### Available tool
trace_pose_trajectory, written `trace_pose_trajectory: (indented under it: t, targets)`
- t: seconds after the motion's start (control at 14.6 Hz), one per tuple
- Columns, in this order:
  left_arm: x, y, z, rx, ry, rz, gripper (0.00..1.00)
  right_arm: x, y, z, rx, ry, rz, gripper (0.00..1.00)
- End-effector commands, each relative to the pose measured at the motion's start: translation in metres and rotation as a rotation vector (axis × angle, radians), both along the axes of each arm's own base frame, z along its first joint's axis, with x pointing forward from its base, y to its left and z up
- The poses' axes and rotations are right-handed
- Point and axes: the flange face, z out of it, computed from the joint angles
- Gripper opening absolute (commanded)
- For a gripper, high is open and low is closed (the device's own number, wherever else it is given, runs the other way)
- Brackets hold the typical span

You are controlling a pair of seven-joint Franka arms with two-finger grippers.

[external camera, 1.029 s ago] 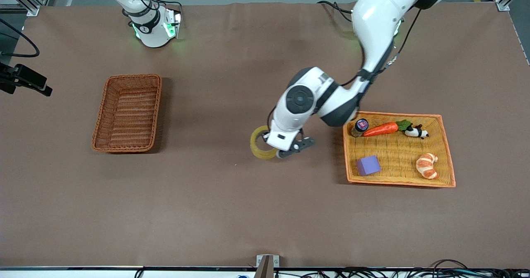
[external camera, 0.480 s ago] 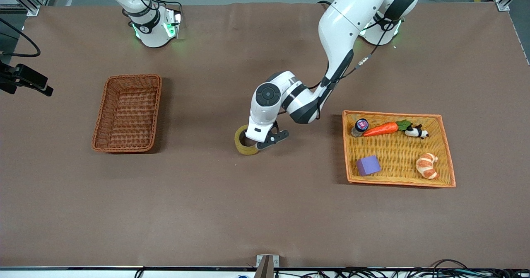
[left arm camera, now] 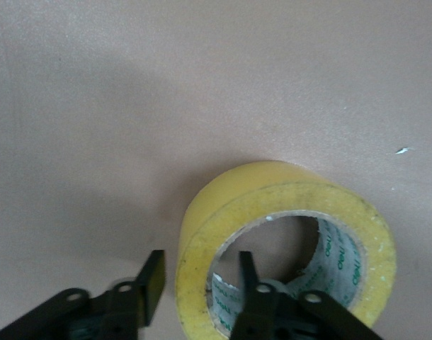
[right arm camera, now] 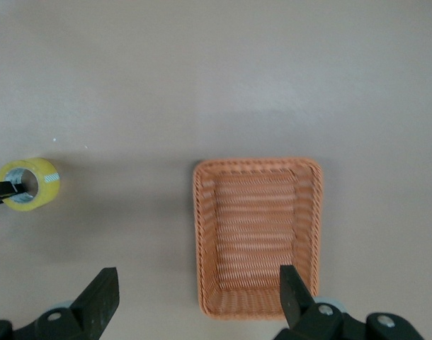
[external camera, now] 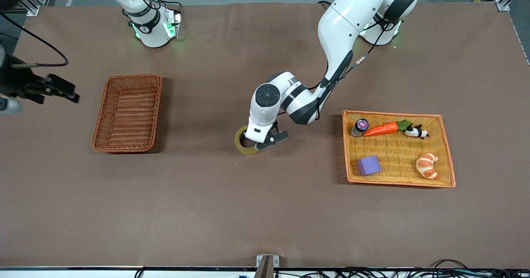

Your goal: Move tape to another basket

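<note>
A brown-covered table (external camera: 207, 211) carries two wicker containers well apart: a wide orange-yellow woven tray (external camera: 449, 162) toward the left arm's end, and a narrow reddish-brown basket (external camera: 127, 113) toward the right arm's end, its weave bare inside. The left arm reaches out from its base to the middle of the table, between the two containers, where the left gripper (external camera: 257, 142) sits low at the tape (external camera: 242, 144); the roll appears to rest on the table. In the left wrist view the gripper's fingers (left arm camera: 151, 282) straddle the yellowish wall of the tape (left arm camera: 273, 205), one outside and one inside the core, with a narrow gap on each side, so the gripper stands slightly parted around the wall and not pressed on it. The right gripper (right arm camera: 195, 301) hangs high with its fingers spread wide, over the basket (right arm camera: 257, 234). The tray holds a carrot (external camera: 381, 129), a croissant (external camera: 427, 165), a purple block (external camera: 368, 165), a small panda figure (external camera: 416, 132) and a small bottle (external camera: 359, 127).
</note>
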Motion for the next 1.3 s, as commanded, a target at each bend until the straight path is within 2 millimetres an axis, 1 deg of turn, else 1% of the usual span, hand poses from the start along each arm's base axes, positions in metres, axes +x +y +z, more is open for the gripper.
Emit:
trace_pose_trajectory:
  t: [0.0, 0.14, 0.21, 0.27, 0.34, 0.41, 0.48, 0.55, 0.62, 0.69, 0.75, 0.82, 0.89, 1.03, 1.1, 1.17, 1.24]
  targets:
    - [0.005, -0.002, 0.016, 0.003, -0.026, -0.009, 1.0, 0.018, 0.044, -0.026, 0.014, -0.004, 0.057, 1.0]
    - [0.015, 0.004, 0.052, -0.008, -0.053, 0.003, 1.0, 0.024, 0.079, -0.044, 0.013, -0.005, 0.05, 1.0]
    - [0.028, 0.018, 0.072, 0.001, -0.057, 0.019, 1.0, 0.027, 0.103, -0.06, 0.01, 0.011, 0.051, 1.0]
    - [0.043, 0.037, 0.097, 0.012, -0.064, 0.04, 1.0, 0.032, 0.115, -0.075, 0.014, 0.016, 0.058, 1.0]
    - [0.055, 0.056, 0.13, 0.031, -0.087, 0.032, 1.0, 0.035, 0.129, -0.088, 0.017, 0.024, 0.077, 1.0]
    - [0.066, 0.079, 0.161, 0.065, -0.106, 0.021, 1.0, 0.035, 0.147, -0.102, 0.02, 0.036, 0.092, 1.0]
    - [0.075, 0.104, 0.189, 0.093, -0.102, 0.025, 1.0, 0.034, 0.165, -0.116, 0.017, 0.045, 0.069, 1.0]
    - [0.084, 0.132, 0.214, 0.125, -0.098, 0.044, 1.0, 0.031, 0.183, -0.13, 0.022, 0.045, 0.036, 1.0]
    - [0.096, 0.169, 0.241, 0.171, -0.111, 0.042, 1.0, 0.023, 0.211, -0.151, 0.03, 0.044, 0.022, 1.0]
    - [0.106, 0.2, 0.264, 0.198, -0.121, 0.008, 1.0, 0.016, 0.238, -0.177, 0.025, 0.032, -0.009, 1.0]
    - [0.11, 0.225, 0.282, 0.211, -0.119, -0.039, 1.0, 0.01, 0.261, -0.201, 0.004, 0.017, -0.019, 1.0]
    - [0.108, 0.251, 0.297, 0.238, -0.097, -0.089, 1.0, 0.004, 0.284, -0.225, -0.016, 0.011, -0.024, 1.0]
    - [0.109, 0.284, 0.309, 0.249, -0.093, -0.093, 1.0, -0.002, 0.307, -0.252, -0.039, 0.008, -0.025, 1.0]
    - [0.108, 0.357, 0.325, 0.238, -0.076, -0.135, 1.0, -0.011, 0.339, -0.302, -0.066, -0.013, -0.041, 1.0]
    - [0.106, 0.386, 0.338, 0.204, -0.077, -0.185, 1.0, -0.017, 0.352, -0.324, -0.078, -0.018, -0.031, 1.0]
    - [0.103, 0.419, 0.351, 0.166, -0.083, -0.217, 1.0, -0.021, 0.361, -0.343, -0.086, -0.03, -0.025, 1.0]
    - [0.095, 0.445, 0.362, 0.15, -0.089, -0.252, 1.0, -0.024, 0.369, -0.358, -0.089, -0.041, -0.033, 1.0]
